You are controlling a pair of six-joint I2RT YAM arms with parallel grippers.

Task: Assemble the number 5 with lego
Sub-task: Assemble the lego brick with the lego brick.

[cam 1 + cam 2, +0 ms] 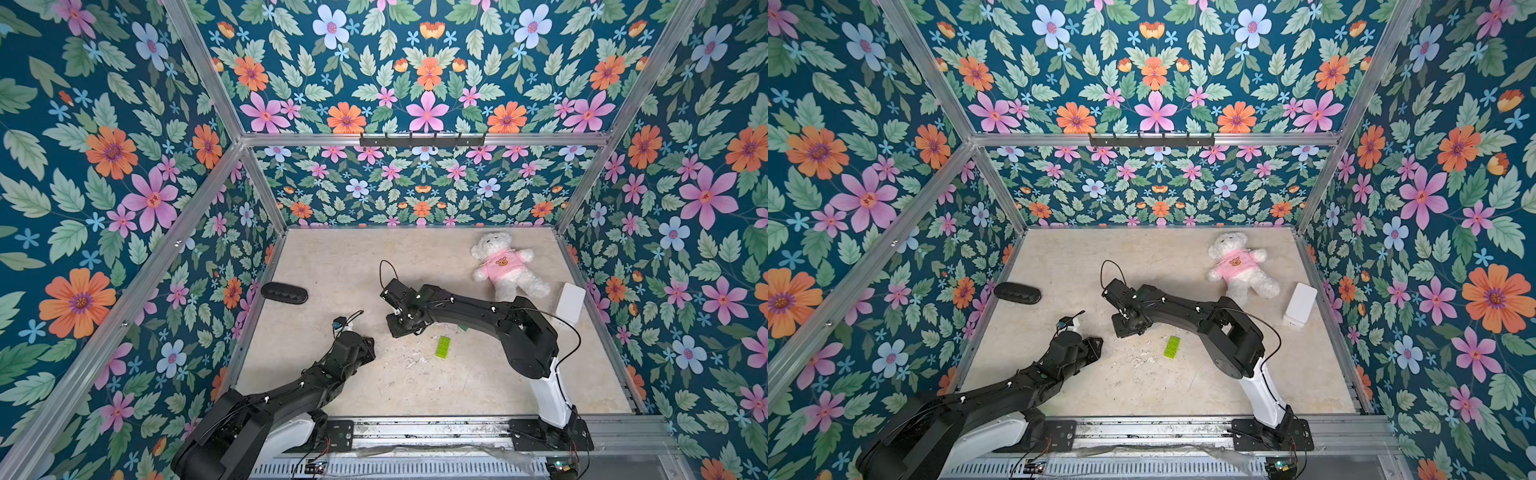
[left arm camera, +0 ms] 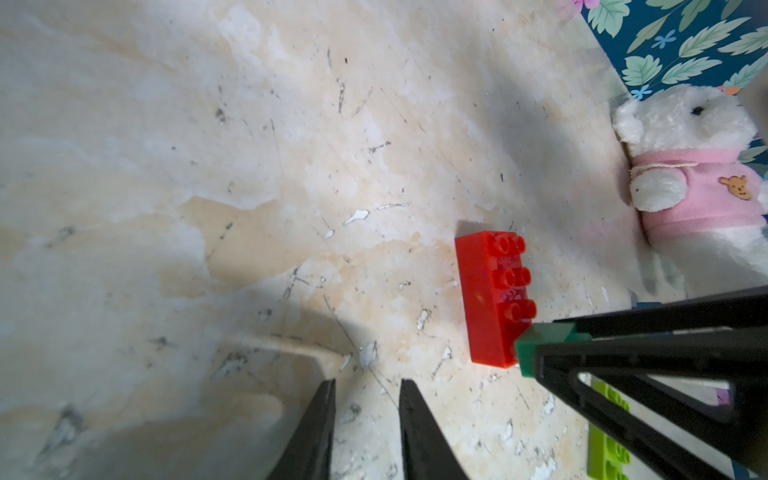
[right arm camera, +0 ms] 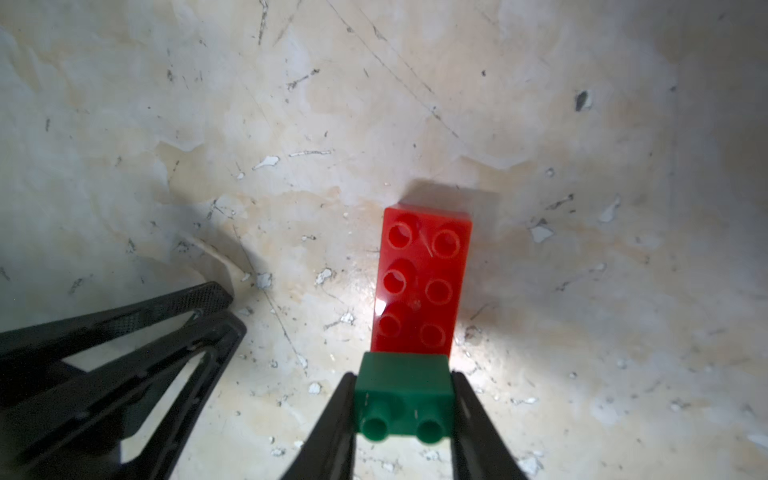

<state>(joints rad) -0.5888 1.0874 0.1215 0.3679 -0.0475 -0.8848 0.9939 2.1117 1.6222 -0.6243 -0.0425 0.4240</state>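
Left gripper (image 2: pixel 368 382) sits left of the red brick (image 3: pixel 419 282), jaws slightly parted and empty. The red brick lies flat, studs up, its long axis pointing away from the right gripper (image 3: pixel 403 376), which clamps a dark-green brick (image 3: pixel 403 390) at its near end. The lime brick (image 1: pixel 443 346) lies nearby to the right, roughly parallel.

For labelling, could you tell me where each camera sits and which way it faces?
Top views: high at the near edge, looking down at table, teddy, lime brick; left arm, right arm show.
Left wrist: on left arm, facing the red brick; its open jaws show.
Right wrist: on right arm, over the red brick; its jaws clamp the dark-green brick.
Shared: both wrist views show both bricks.
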